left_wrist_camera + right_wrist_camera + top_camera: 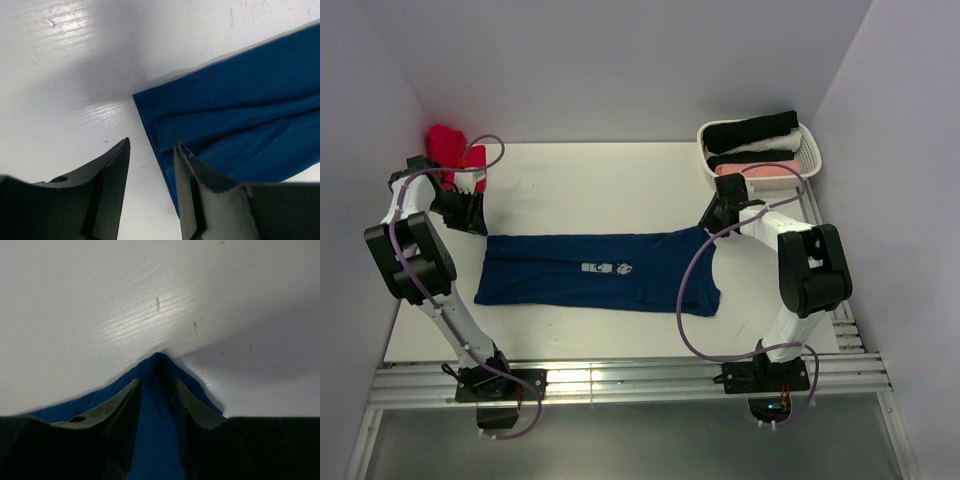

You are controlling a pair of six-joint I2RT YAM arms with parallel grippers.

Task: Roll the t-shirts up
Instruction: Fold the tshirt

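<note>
A navy blue t-shirt (600,270) lies flat on the white table, folded into a long band, with a small pale print (608,268) near its middle. My left gripper (480,226) is open at the shirt's far left corner. In the left wrist view the gripper (151,145) straddles the shirt's (240,115) edge, one finger over cloth and one over bare table. My right gripper (712,222) is at the far right corner. In the right wrist view the gripper (157,382) is part open at a raised peak of the blue cloth (158,362).
A white basket (810,150) at the back right holds rolled black, white and pink shirts. A red cloth (448,145) is bunched at the back left corner. Grey walls close in three sides. Metal rails (620,380) run along the near edge.
</note>
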